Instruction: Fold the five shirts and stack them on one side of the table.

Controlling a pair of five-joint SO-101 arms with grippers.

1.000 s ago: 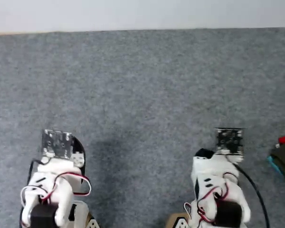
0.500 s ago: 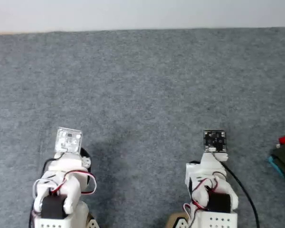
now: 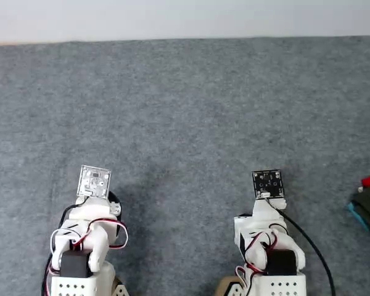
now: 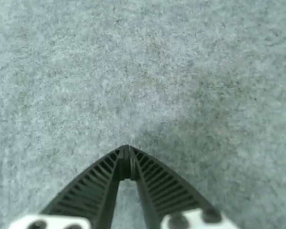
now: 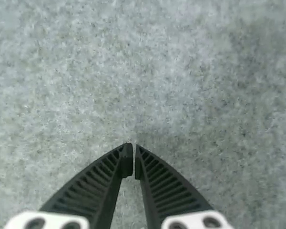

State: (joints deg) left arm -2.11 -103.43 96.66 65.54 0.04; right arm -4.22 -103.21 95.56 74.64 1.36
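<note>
Both arms sit folded back at the near edge of the grey felt table [image 3: 185, 105]. The left arm [image 3: 89, 228] is at the near left and the right arm [image 3: 268, 231] at the near right. In the left wrist view my left gripper [image 4: 128, 152] is shut, its black ribbed fingers [image 4: 102, 179] meeting at the tips with nothing between them, just above bare felt. My right gripper [image 5: 133, 149] is shut too, holding nothing, and grey felt lies beneath its fingers [image 5: 164, 183].
A dark object with red and blue parts [image 3: 369, 206] pokes in at the table's right edge. A pale wall strip [image 3: 185, 18] runs along the far edge. Grey felt stretches from the arms to that far edge.
Both arms have drawn in and straightened: the left wrist shifted right and the right wrist shifted left, each settling over its own base.
</note>
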